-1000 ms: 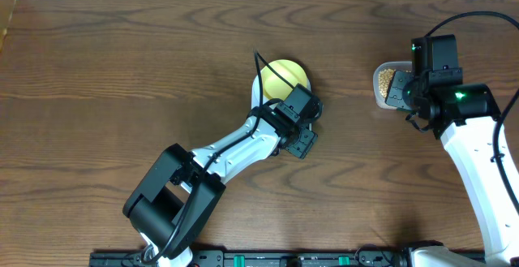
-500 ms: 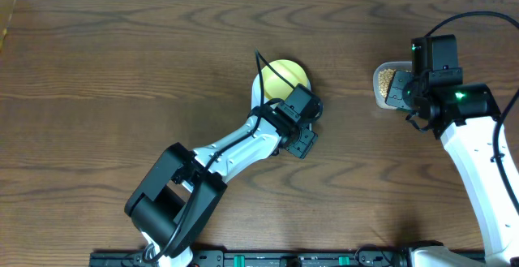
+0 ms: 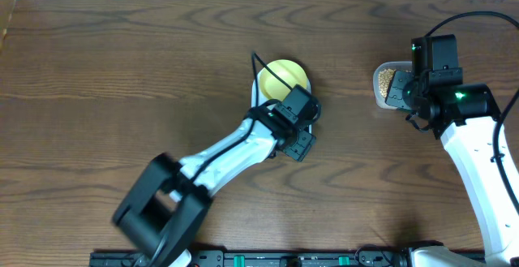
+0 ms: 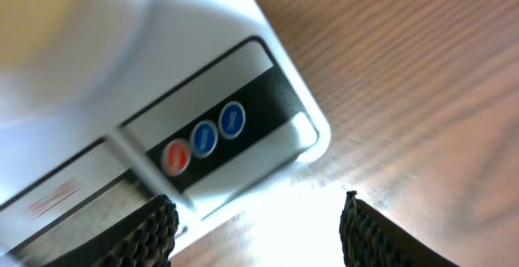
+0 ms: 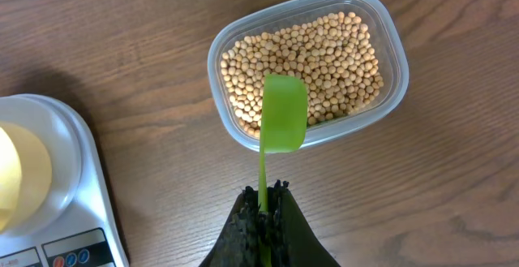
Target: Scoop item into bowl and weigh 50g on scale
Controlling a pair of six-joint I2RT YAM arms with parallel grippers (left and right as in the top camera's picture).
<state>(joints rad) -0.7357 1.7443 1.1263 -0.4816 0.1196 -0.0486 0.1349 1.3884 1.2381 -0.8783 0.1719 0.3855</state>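
Only the left arm point(image 3: 235, 145) has shifted since a second ago: its lower end near the table edge has swung left and shows blurred from above, and its wrist has edged slightly toward the bowl point(image 3: 285, 74); the right side looks just as it did

Its left gripper point(image 4: 259, 239) hangs low over the front of the scale point(image 4: 186, 64), jaws partly spread with nothing between them but bare table point(image 4: 422, 72) and the scale's front lip. The red and blue buttons point(image 4: 203, 137) lie just ahead of the fingertips, so my guess is it is there to press one, to switch on or zero the scale with the bowl aboard. That would explain why the bowl sits on the platform before anything goes in; from above I see no beans in it

Across the table the right gripper point(image 5: 263, 210) is clamped tight on the thin handle of a green scoop point(image 5: 284, 113), held so the blade points away from the wrist and hovers over the near edge of the clear tub point(image 5: 401, 64). The beans point(image 5: 340, 56) are all in that tub, a full layer of them, and I can see none on the blade. It looks parked, waiting for the scale to be ready before it digs in. Tub and scale stand near each other, which keeps the carry short, though a heaped blade could shed beans on the way
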